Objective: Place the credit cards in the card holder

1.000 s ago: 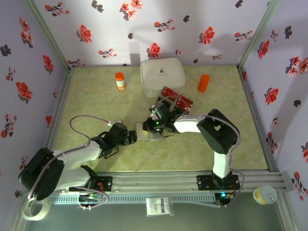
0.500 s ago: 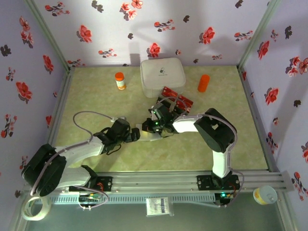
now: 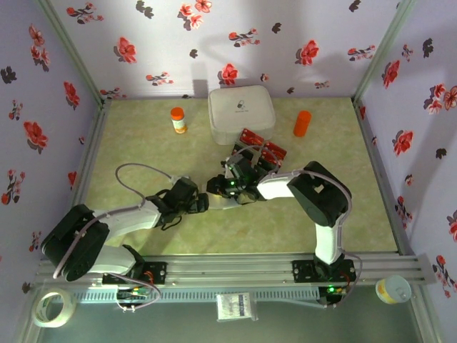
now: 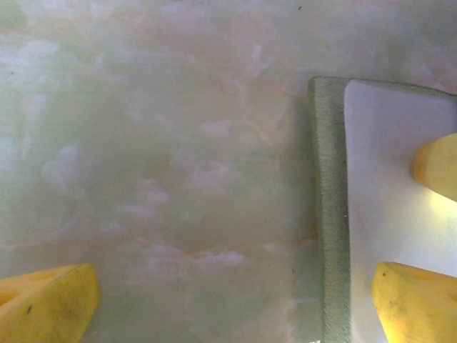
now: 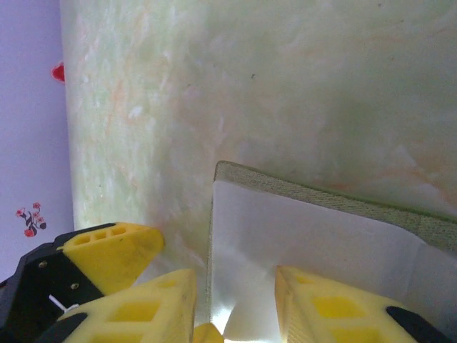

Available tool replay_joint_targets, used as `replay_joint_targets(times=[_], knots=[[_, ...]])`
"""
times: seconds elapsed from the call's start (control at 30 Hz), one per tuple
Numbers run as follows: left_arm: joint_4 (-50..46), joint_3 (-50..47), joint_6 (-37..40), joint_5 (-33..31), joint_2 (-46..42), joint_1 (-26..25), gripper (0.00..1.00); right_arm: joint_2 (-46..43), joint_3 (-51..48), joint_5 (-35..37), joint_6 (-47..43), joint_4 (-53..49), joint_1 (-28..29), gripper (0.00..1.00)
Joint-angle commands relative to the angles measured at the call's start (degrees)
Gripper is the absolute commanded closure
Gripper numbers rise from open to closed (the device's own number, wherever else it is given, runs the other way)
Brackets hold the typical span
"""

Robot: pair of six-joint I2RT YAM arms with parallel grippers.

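Lying open on the bench [image 3: 143,150] with its pale inside up, the card holder [image 4: 330,214] sits between the two arms. The left gripper [image 4: 232,296] is spread wide, straddling the holder's olive edge. The right gripper [image 5: 234,289] hangs over the lining, jaws slightly parted, nothing between them. The credit cards [image 3: 273,150] lie farther back, beside the white box [image 3: 241,111].

White rounded box [image 3: 241,112] sat at the back of the pale green table [image 3: 136,146], orange bottle [image 3: 178,119] to its left, orange cylinder [image 3: 302,123] to its right
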Motion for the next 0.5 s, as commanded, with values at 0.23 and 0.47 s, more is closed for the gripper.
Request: replay_joint_targets(times=[0.23, 0.47], knots=[[0.12, -1.01, 0.8, 0.9, 4.87, -0.33, 0.0, -4.51, -1.09, 3.69, -4.66, -7.16, -0.34, 0.65], [-0.12, -0.91, 1.01, 0.93, 4.5, -0.33, 0.0, -1.86, 0.01, 3.36, -5.29, -8.66, -0.34, 0.87]])
